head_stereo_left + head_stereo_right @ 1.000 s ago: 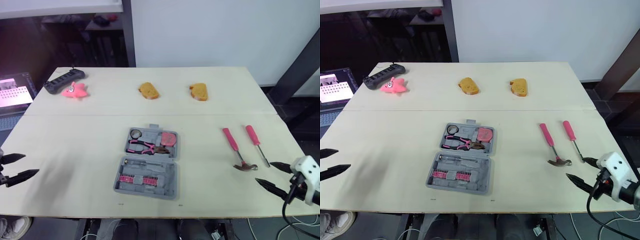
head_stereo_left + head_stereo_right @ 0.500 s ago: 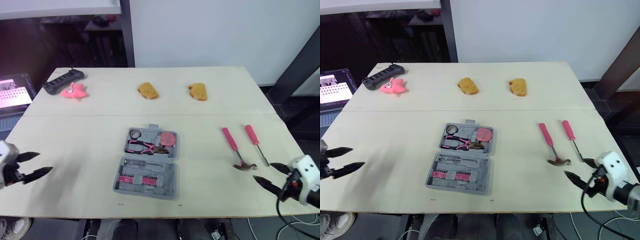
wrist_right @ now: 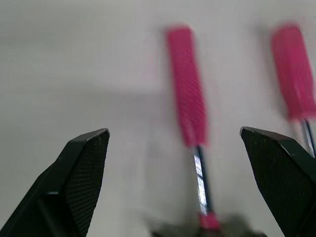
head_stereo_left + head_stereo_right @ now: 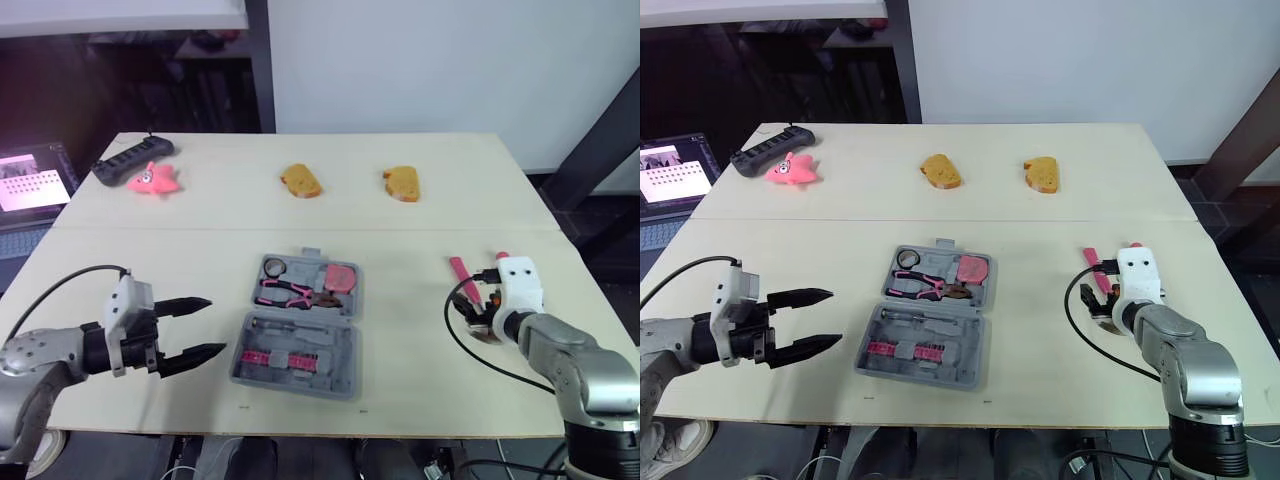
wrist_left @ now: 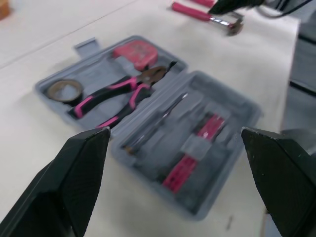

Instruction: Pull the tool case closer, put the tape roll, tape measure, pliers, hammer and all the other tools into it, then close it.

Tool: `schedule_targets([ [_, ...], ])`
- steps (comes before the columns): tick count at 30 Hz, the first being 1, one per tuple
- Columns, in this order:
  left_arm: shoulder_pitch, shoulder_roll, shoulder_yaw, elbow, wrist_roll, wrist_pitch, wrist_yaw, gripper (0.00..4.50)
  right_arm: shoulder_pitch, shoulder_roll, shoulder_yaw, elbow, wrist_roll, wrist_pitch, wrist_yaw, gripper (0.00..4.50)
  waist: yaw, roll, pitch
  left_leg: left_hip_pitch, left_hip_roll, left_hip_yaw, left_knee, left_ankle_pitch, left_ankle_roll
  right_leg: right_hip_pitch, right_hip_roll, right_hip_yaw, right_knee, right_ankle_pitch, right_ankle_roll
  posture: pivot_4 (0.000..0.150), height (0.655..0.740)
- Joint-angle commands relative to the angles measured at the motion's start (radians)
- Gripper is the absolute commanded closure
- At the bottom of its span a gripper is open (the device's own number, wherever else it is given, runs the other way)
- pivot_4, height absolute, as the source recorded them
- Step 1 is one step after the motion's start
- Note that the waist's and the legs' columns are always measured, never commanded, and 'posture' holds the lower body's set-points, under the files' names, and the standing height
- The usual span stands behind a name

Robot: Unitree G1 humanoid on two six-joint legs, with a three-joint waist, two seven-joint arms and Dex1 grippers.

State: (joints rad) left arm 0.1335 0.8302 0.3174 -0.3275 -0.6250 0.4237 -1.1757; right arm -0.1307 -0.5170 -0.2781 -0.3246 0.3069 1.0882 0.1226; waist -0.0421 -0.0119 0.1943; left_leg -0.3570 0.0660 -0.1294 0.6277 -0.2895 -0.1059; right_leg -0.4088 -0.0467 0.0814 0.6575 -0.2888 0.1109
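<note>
From the head: brought the left end effector point(image 4: 217, 324) in from the near left edge of the desk point(image 4: 150, 250) to just beside the tool case point(image 4: 335, 352). Spread wide, aimed at its left side, not touching. Swung the right end effector point(image 4: 478, 318) in from the near right corner to hover over the hammer point(image 4: 459, 272), also spread and apparently gripping nothing. Left the case where it was, open, mid-desk toward the near edge, with the tape roll point(image 4: 273, 267), pliers point(image 4: 290, 293) and tape measure point(image 4: 337, 276) already seated in its far half. Left the screwdriver point(image 4: 500, 256) out on the desk beside the hammer, mostly hidden behind the right wrist.

From the left wrist: looking straight into the open case between two widely parted fingers point(image 5: 74, 182). Pink bit row point(image 5: 195, 155) in the nearer half, tape roll, pliers and tape measure in the farther one. Beyond the case, the hammer, with the other arm's fingertip just above it.

From the right wrist: looking along the hammer's pink handle, roughly centred between parted fingers point(image 3: 74, 182). Screwdriver handle parallel to it, closer to one finger.

Reads as approach still under way on both sides. Probably a pull on the case and a pinch on the hammer next. Two tools left to load, lid not yet closed.
</note>
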Motion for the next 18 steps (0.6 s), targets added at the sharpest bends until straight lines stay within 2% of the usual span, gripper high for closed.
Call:
schedule_targets([
  [1, -0.007, 0.03, 0.039, -0.066, -0.055, 0.027, -0.004, 0.05, -0.029, 0.007, -0.003, 0.039, -0.025, 0.008, -0.013, 0.0, -0.004, 0.0, 0.0, 0.0, 0.0, 0.0, 0.0, 0.0, 0.0, 0.0, 0.0, 0.0, 0.0, 0.0, 0.0, 0.15, 0.74],
  [7, -0.001, 0.065, 0.046, -0.125, -0.1, 0.061, -0.029, 0.05, -0.086, 0.001, 0.065, 0.168, -0.046, -0.033, 0.037, 0.0, -0.012, 0.001, 0.001, 0.001, 0.0, 0.0, -0.001, 0.0, 0.0, 0.0, 0.0, 0.0, 0.0, 0.0, 0.0, 0.15, 0.74],
  [13, -0.007, 0.074, 0.043, -0.146, -0.113, 0.071, -0.028, 0.05, -0.118, 0.012, 0.064, 0.244, -0.049, 0.006, 0.04, 0.0, -0.018, 0.001, 0.0, 0.001, 0.0, 0.0, 0.0, 0.0, 0.0, 0.0, 0.0, 0.0, 0.0, 0.0, 0.0, 0.15, 0.74],
  [18, -0.017, 0.083, 0.044, -0.132, -0.112, 0.068, -0.032, 0.0, -0.098, 0.02, 0.065, 0.234, -0.04, 0.052, 0.051, 2.37, -0.015, 0.0, 0.0, 0.001, 0.0, 0.0, 0.0, 0.0, 0.0, 0.0, 0.0, 0.0, 0.0, 0.0, 0.0, 0.15, 0.74],
])
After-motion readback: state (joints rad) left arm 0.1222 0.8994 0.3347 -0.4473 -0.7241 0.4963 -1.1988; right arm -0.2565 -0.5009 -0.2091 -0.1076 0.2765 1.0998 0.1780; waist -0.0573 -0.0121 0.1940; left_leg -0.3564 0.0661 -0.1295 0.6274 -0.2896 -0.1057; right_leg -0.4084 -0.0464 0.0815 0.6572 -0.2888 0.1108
